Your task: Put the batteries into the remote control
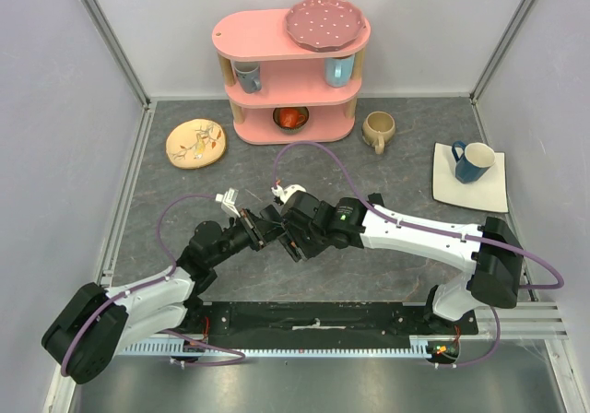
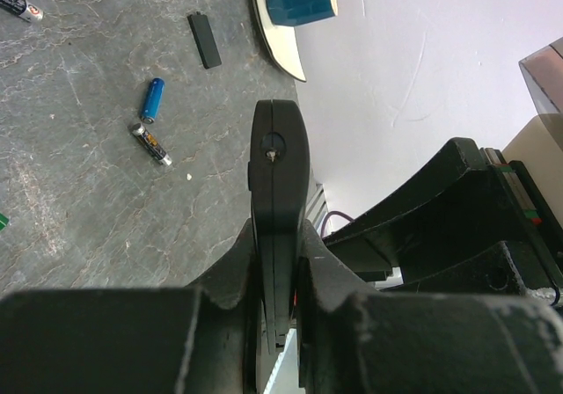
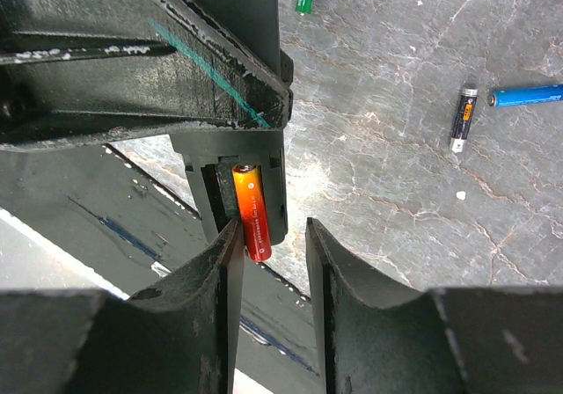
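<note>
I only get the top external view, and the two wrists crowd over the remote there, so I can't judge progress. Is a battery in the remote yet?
Observer: Yes. The right wrist view shows an orange battery lying in the recess of the remote control, with its near end apparently poking past the remote's end.
Operator: Are the right fingers clamped on it?
Observer: No. The right fingers stand apart, and there is a clear gap between one of them and the battery.
Operator: What holds the remote, then?
Observer: The left fingers are shut on it. The left wrist view shows it edge-on between them, held off the table.
</note>
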